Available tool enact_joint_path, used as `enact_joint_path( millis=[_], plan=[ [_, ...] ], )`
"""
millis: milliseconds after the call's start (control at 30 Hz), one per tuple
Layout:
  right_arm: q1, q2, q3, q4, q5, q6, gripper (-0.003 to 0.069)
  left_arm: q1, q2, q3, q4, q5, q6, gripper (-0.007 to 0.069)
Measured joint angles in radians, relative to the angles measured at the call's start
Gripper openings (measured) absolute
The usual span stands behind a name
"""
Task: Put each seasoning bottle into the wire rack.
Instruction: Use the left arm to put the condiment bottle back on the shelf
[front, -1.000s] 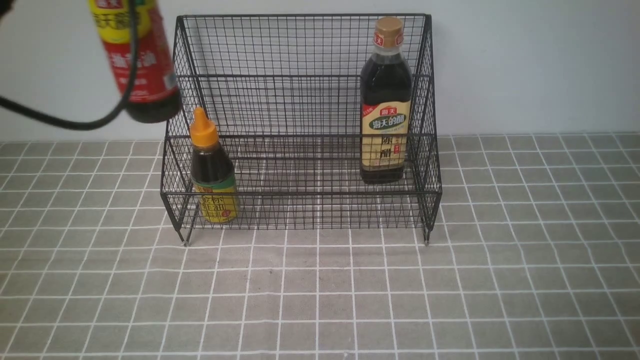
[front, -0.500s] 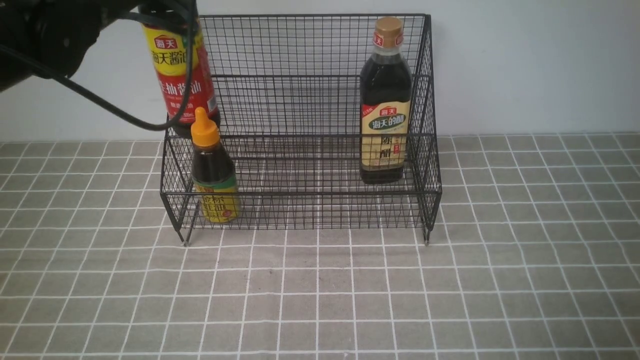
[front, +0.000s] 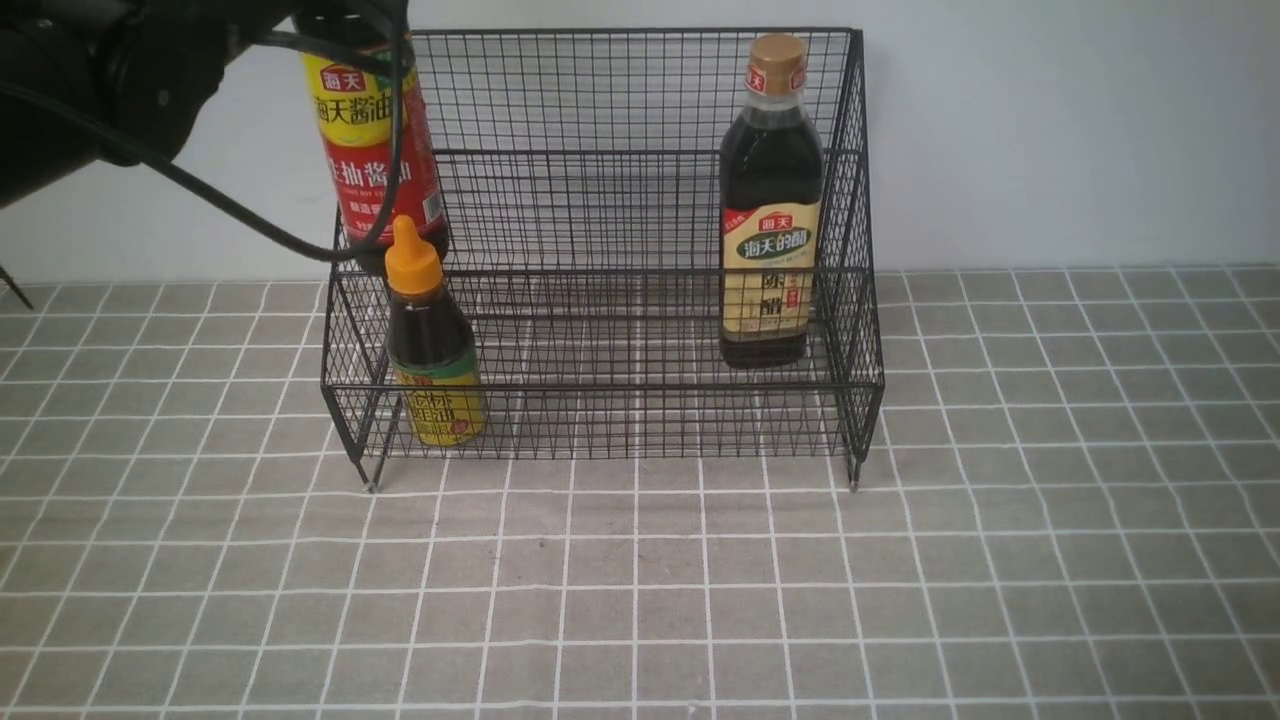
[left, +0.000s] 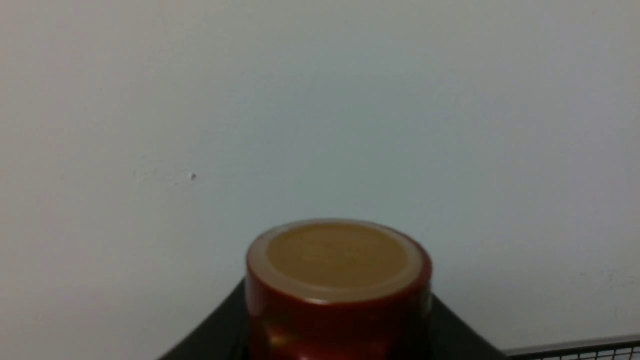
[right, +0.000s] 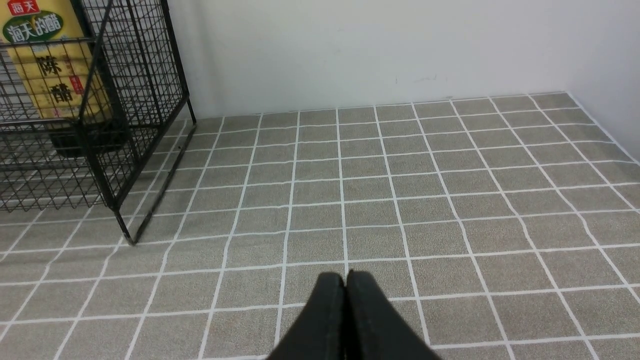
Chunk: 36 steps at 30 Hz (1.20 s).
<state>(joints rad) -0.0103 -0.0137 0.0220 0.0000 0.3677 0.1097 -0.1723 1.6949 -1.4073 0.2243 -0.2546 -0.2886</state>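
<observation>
The black wire rack (front: 600, 200) stands at the back of the table. A tan-capped bottle (front: 772, 200) stands in its right part. A short orange-nozzle bottle (front: 430, 350) stands on the front tier at the left. My left gripper (front: 345, 20) is shut on the neck of the tall red-necked bottle (front: 375, 150). That bottle hangs slightly tilted at the rack's left end, its base behind the orange nozzle and above the rack's floor. The left wrist view shows its cap (left: 337, 257) between the dark fingers (left: 210, 340). My right gripper (right: 346, 280) is shut and empty, low over the cloth.
A grey checked cloth (front: 640, 580) covers the table up to a pale wall (front: 1050, 130). In the right wrist view the rack's right leg (right: 122, 225) and the tan-capped bottle's label (right: 45, 75) lie off to one side. A black cable (front: 230, 215) hangs from the left arm.
My left arm has carried the red-necked bottle rightward, from outside the rack's left side to over its left end, and the bottle has come more upright. The right gripper has not moved.
</observation>
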Motion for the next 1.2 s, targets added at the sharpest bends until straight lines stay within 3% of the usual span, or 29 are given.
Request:
enact_joint_path(
  millis=[367, 833, 1100, 1200],
  plan=[
    [0.0, 0.0, 0.0, 0.0, 0.0, 0.0, -0.0012, 0.0, 0.02, 0.011, 0.003, 0.003, 0.011, 0.0256],
    [0.0, 0.0, 0.0, 0.0, 0.0, 0.0, -0.0012, 0.0, 0.07, 0.022, -0.005, 0.301, 0.005, 0.0256],
    [0.0, 0.0, 0.0, 0.0, 0.0, 0.0, -0.0012, -0.001, 0.08, 0.022, -0.006, 0.299, 0.003, 0.0256],
    [0.0, 0.0, 0.0, 0.0, 0.0, 0.0, -0.0012, -0.001, 0.08, 0.025, -0.005, 0.296, 0.003, 0.0298]
  ],
)
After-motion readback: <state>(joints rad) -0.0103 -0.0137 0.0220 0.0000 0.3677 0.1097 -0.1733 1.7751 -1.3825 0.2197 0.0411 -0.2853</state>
